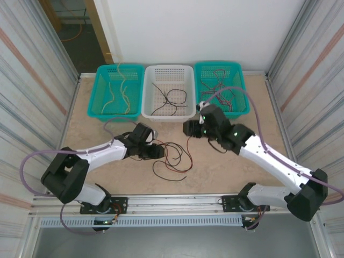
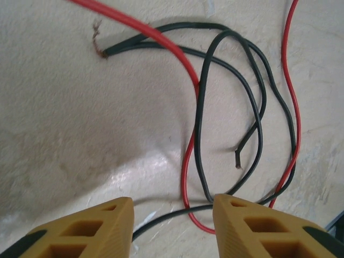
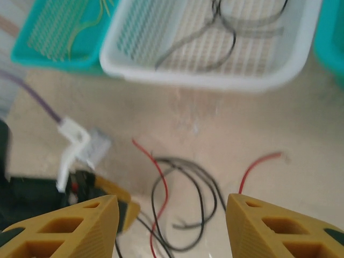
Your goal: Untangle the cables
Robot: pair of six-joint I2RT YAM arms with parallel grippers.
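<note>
While your left pincer [image 2: 172,228] hangs part open over the counter [image 1: 215,172], gripping nothing, a black cable [image 2: 197,134] lies under its gap, tangled with a red cable [image 2: 183,177], near the middle, just before the white basket [image 1: 167,115]. Right of the tangle, your right pincer [image 3: 172,226] hangs part open, empty.

Both arms angled inward, left gripper [image 1: 156,151] part open, right gripper [image 1: 187,128] part open

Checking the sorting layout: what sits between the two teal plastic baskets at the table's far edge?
A white perforated plastic basket holding thin black cables, seen in the top view.
</note>
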